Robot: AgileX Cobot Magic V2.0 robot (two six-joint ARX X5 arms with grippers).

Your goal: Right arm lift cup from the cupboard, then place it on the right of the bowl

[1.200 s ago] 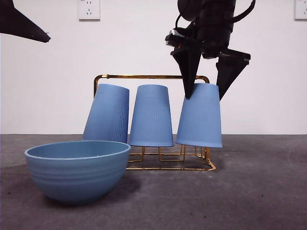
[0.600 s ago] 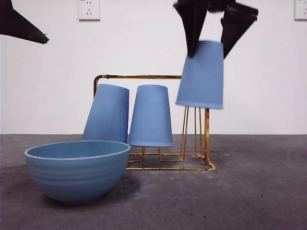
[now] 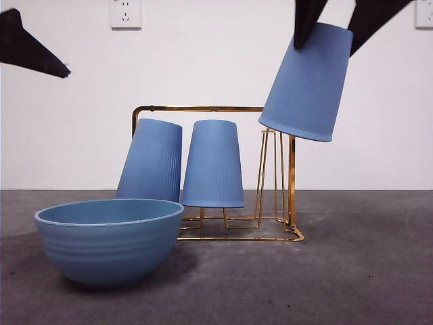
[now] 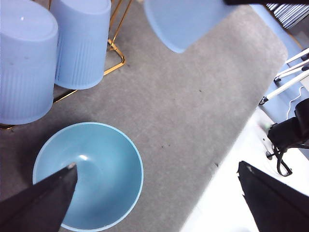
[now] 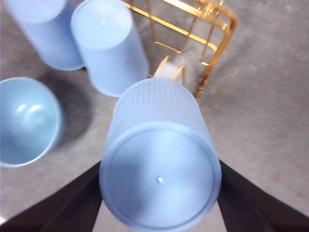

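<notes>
The right gripper (image 3: 328, 20) gripped the cup (image 3: 308, 82) upside down and tilted, in the air above the cupboard's (image 3: 274, 172) right end. The left gripper (image 4: 157, 193) waited with jaws wide, above the bowl (image 3: 108, 238).

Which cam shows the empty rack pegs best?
Front view: the bare gold pegs stand upright, unblocked, below the lifted cup. Right wrist view shows them blurred behind that cup; left wrist view catches only the rack's corner.
</notes>
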